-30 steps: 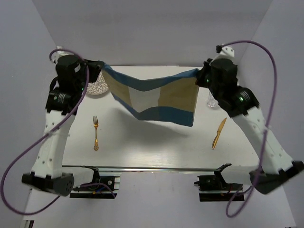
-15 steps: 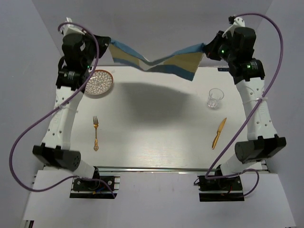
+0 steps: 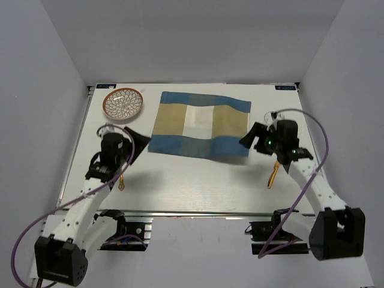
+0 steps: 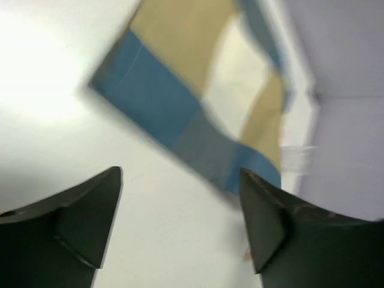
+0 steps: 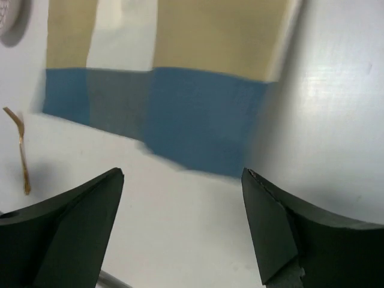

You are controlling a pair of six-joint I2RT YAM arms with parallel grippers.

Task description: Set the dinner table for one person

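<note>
The table (image 3: 198,180) fills the top view, a white surface with a metal rail along its near edge. A blue, tan and white placemat (image 3: 198,124) is still settling onto its far middle part. A patterned plate (image 3: 123,103) sits at the far left, just beside the placemat's corner.

The left tool (image 3: 139,139) hangs low near the placemat's near left corner. Its fingers (image 4: 78,222) are spread wide and grip nothing. The right tool (image 3: 249,139) is at the near right corner, likewise spread and empty – in its wrist view the placemat (image 5: 180,90) lies ahead of the fingers (image 5: 270,228), apart from them.

A gold fork (image 3: 122,183) lies partly hidden under the left arm. A gold knife (image 3: 273,175) lies beside the right arm.
</note>
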